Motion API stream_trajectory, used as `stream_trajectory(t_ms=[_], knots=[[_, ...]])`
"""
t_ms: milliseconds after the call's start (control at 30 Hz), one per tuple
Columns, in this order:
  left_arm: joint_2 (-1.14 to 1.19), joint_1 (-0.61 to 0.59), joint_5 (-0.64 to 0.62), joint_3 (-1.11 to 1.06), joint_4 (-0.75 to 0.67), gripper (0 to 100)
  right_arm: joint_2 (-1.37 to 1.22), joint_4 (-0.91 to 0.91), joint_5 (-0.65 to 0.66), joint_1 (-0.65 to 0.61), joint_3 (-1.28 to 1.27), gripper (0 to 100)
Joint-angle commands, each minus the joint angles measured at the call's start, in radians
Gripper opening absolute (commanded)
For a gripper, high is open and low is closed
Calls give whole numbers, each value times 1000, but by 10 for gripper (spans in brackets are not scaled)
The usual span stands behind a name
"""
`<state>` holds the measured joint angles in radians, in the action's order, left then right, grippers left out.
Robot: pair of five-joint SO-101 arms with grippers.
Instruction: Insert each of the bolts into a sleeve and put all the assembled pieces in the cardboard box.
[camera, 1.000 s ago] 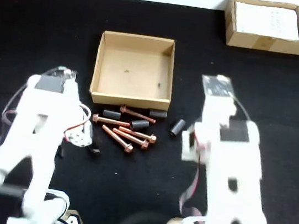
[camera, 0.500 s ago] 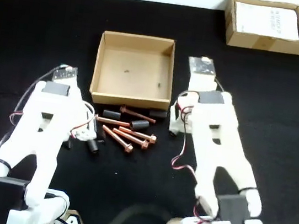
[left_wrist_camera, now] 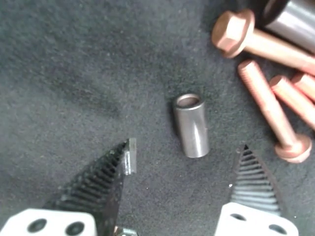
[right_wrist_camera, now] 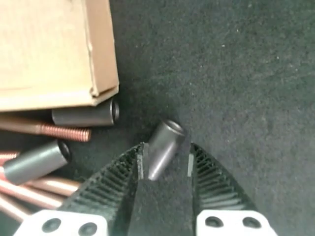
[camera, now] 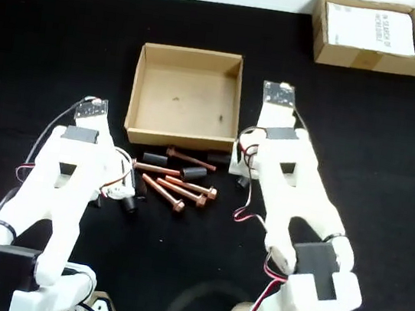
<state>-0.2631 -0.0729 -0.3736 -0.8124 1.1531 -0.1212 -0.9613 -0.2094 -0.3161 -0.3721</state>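
Observation:
Several copper bolts [camera: 176,184] and dark sleeves [camera: 193,173] lie just in front of the open cardboard box [camera: 134,91]. My left gripper [left_wrist_camera: 186,155] is open and low over the mat. A short grey sleeve [left_wrist_camera: 192,125] lies just ahead of the gap between its fingertips, untouched, with bolts [left_wrist_camera: 268,115] beside it. My right gripper [right_wrist_camera: 165,160] is open and straddles another sleeve [right_wrist_camera: 165,142] lying on the mat off the box's corner [right_wrist_camera: 101,83]; one finger [right_wrist_camera: 133,162] touches it. In the high view the left gripper [camera: 127,190] and right gripper [camera: 240,174] flank the pile.
A second cardboard box [camera: 320,40] holding white paper stands at the far right of the black mat. Another sleeve [right_wrist_camera: 86,114] and a threaded bolt [right_wrist_camera: 44,129] lie against the near box wall. Loose wires hang by both arms.
The right arm has swung left toward the box corner and lowered its gripper around the stray sleeve. The left arm has shifted slightly, its gripper staying by the left sleeve.

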Motion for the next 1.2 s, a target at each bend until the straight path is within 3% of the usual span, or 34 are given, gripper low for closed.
stream_trajectory(t_ms=[0, 467, 600, 1000, 1167], knots=[[-4, 7, -2, -2, -29, 313, -19, 24, -9, -4, 33, 123], [-2, 7, -2, -2, -32, 313, -154, 107, -78, 7, 41, 118], [-2, 7, -2, -2, -34, 313, -154, 101, -75, 7, 33, 22], [4, 7, -2, -4, -34, 309, -147, 1, -68, 19, 44, 8], [111, 16, -5, 58, -29, 309, -88, -151, 6, 71, 205, 8]])
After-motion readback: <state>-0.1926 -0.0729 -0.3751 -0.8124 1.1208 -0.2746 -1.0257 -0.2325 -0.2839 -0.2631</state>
